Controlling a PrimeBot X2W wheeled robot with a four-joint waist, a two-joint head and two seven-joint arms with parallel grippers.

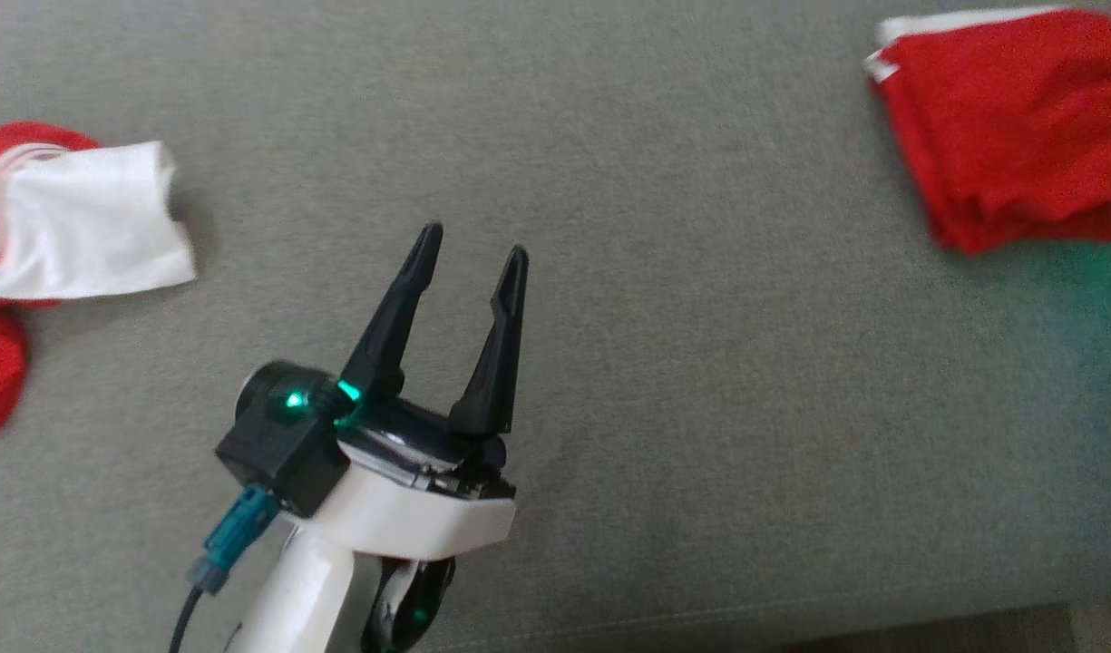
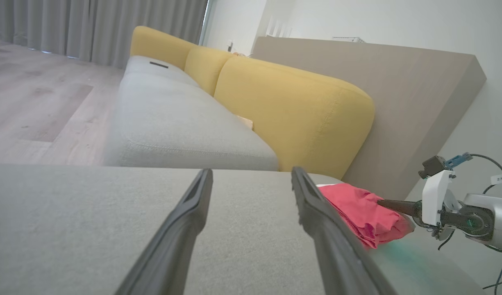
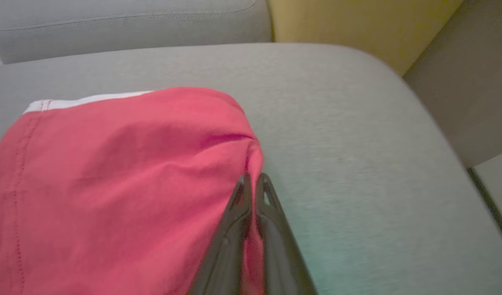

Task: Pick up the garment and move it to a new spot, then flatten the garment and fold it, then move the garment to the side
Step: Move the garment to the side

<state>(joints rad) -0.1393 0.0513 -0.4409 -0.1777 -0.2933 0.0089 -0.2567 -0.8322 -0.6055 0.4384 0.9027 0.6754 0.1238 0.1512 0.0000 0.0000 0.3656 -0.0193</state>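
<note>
While the left gripper (image 1: pixel 475 243), a claw of two long dark fingers on a white wrist, is hovering in the lower middle of the head view with its fingers spread wide, the folded red fabric garment (image 1: pixel 1008 127) with a narrow white trim is lying in the upper right corner of that view. It is resting on the flat grey woven sofa cushion (image 1: pixel 700 363). A green light is glowing on the left wrist housing. At the left edge of the head view, well apart from the folded garment, a crumpled red and white cloth (image 1: pixel 83 227) is lying on the same grey cushion.

In the right wrist view, the right gripper (image 3: pixel 255 177) is rising from the bottom centre with its fingers pressed together, pinching the right-hand edge of the red fabric garment. A strip of red is showing between the fingers. The garment is covering the left half of that frame, with its white trim running along the upper left edge.

In the left wrist view, the garment is sitting at the right, just beyond the right-hand finger of the spread claw, and the right gripper's dark tip is touching its far side. Rounded mustard-yellow back cushions (image 2: pixel 291 102) are standing in the upper middle of that frame, with a pale wooden floor (image 2: pixel 37 102) at the upper left.
</note>
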